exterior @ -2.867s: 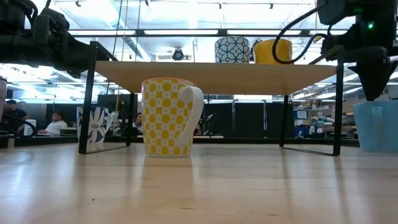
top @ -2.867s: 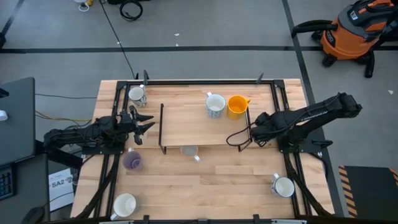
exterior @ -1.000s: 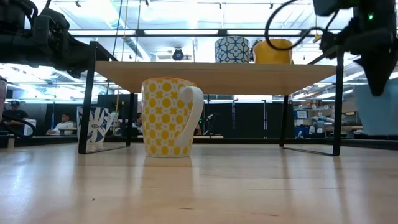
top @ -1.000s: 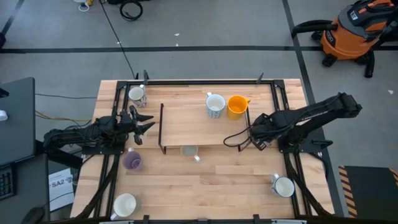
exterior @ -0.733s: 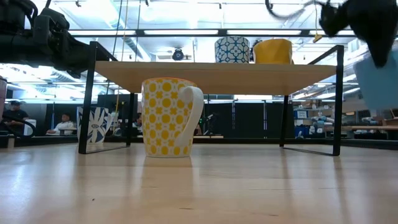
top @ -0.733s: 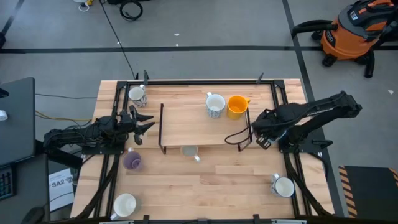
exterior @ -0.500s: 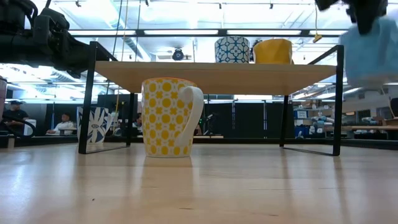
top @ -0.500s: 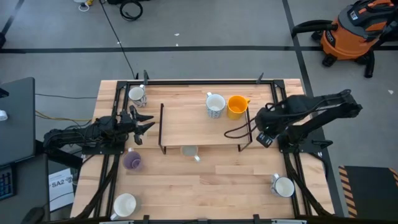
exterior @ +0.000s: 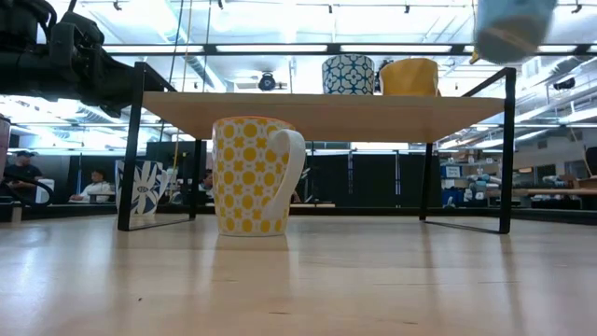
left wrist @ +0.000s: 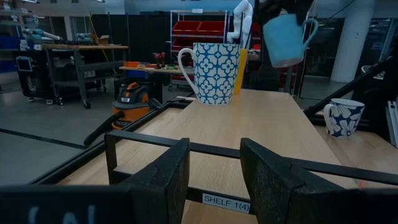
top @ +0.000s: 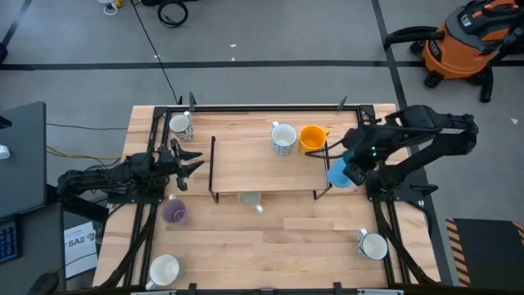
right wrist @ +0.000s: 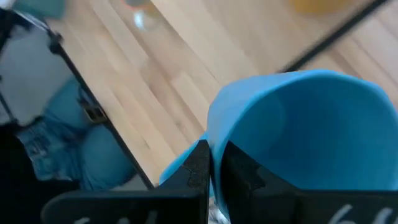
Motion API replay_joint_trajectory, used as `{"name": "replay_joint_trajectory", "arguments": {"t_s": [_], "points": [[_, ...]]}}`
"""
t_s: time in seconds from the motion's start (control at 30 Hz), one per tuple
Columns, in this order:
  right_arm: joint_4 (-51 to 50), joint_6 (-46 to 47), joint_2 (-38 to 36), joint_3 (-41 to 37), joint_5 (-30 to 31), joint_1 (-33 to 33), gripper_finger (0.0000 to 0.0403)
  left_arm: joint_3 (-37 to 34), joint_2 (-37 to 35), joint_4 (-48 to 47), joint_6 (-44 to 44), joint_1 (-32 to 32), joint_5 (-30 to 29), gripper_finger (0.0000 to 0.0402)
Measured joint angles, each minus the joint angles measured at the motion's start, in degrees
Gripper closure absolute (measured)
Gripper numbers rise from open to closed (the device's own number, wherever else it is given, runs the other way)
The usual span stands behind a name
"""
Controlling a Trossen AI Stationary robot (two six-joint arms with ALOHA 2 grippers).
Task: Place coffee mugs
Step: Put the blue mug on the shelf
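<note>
High view: right gripper [top: 354, 168] clamped on rim of bright blue mug [top: 338, 172], raised just off right end of wooden shelf [top: 246, 160]. Free space lies leftward, beside orange-yellow mug [top: 312, 138]. Left gripper [top: 187, 158] parked, fingers spread.

On the shelf [top: 262, 164], two mugs stand side by side near its right end: one mug [top: 283, 138] left, another [top: 312, 138] right. A third mug [top: 249, 199] stands under the shelf's front edge (partly hidden from above). The right gripper [top: 354, 168] holds a fourth mug [top: 338, 172] aloft just off the shelf's right end.
</note>
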Motion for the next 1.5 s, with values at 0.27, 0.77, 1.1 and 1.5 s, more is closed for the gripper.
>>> {"name": "replay_joint_trajectory", "arguments": {"t_s": [0.27,0.77,1.1,1.5], "points": [[8.2,-9.1,6.5,1.8,0.6,0.0,0.0374,0.0,0.0,0.0,0.0,0.0,0.0,0.0253],[6.0,-7.4,16.2,1.8,6.6,0.0,0.0373,0.0,0.0,0.0,0.0,0.0,0.0,0.0253],[5.9,-7.4,17.0,1.8,9.6,0.0,0.0372,0.0,0.0,0.1,0.0,0.0,0.0,0.0253],[6.3,-7.5,18.5,1.8,9.6,0.0,0.0371,0.0,0.0,0.1,0.0,0.0,0.0,0.0253]]}}
